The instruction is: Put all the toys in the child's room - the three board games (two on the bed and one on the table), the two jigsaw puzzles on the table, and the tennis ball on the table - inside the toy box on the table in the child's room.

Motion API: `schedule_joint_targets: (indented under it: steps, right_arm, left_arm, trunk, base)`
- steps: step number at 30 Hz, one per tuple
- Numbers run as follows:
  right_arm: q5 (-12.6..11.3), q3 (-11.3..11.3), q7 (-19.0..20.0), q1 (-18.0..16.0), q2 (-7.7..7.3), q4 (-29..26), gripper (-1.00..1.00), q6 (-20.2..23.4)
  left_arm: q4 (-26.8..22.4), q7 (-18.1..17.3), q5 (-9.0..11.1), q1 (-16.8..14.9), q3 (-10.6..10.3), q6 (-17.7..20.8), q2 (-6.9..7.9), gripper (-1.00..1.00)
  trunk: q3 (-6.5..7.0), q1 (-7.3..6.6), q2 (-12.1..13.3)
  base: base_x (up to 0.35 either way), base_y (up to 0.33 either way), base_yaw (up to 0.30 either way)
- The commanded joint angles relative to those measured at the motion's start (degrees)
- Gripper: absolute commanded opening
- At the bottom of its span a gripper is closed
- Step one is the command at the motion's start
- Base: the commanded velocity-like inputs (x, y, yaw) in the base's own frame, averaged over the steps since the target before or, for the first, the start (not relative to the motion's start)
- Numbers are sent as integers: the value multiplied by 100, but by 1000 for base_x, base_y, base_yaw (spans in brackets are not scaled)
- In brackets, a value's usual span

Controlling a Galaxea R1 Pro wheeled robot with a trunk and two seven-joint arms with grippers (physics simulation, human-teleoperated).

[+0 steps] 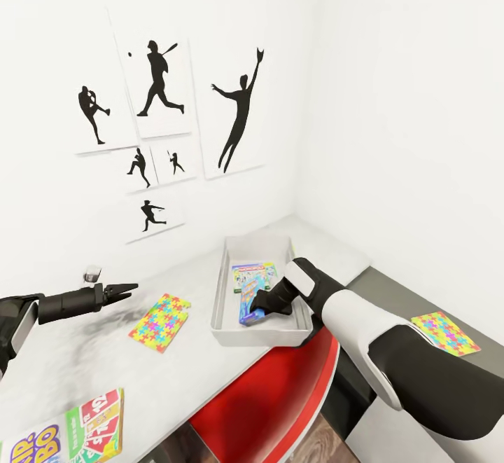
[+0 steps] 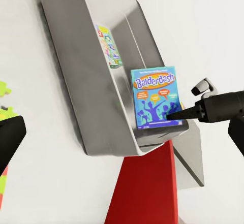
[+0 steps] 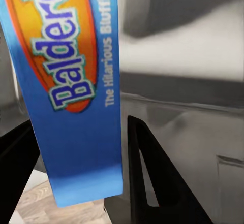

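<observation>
Partly hidden, right claw (image 1: 257,307) grips blue board game (image 2: 155,98).

Right arm (image 1: 392,351): glossy black shells with white panels, white wrist cuff. Left arm (image 1: 63,302): ribbed black forearm, white edge near elbow. Left gripper (image 1: 129,288) and right gripper (image 2: 170,115): slim, pointed, matte black fingers.

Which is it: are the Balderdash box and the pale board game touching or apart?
Apart. The left wrist view shows bare toy box floor between the Balderdash box and the pale board game.
</observation>
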Motion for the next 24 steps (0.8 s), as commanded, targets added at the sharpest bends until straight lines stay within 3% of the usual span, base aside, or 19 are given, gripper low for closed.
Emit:
schedule_joint_targets:
  steps: [1, 5, 11, 24]
  right_arm:
    - [-66, 24, -56, -6, 0, -3, -100, -4]
    - [-79, 18, 39, -6, 0, 4, -100, -142]
    - [-48, 28, 590, -6, 0, 7, -100, -202]
    - [-22, 62, 641, -6, 0, 15, -100, -186]
  left_arm:
    - [1, -11, 14, -5, 0, 55, 3, 100]
    - [0, -11, 14, -5, 0, 54, 5, 100]
    - [-3, -11, 14, -5, 1, 58, 6, 100]
    - [0, -11, 14, -5, 0, 60, 6, 100]
  trunk:
    - [-13, 4, -13]
    - [-13, 4, -13]
    - [-13, 4, -13]
    - [-13, 4, -13]
  base:
    - [0, 2, 0]
    - [0, 1, 0]
    - [0, 0, 0]
    - [0, 0, 0]
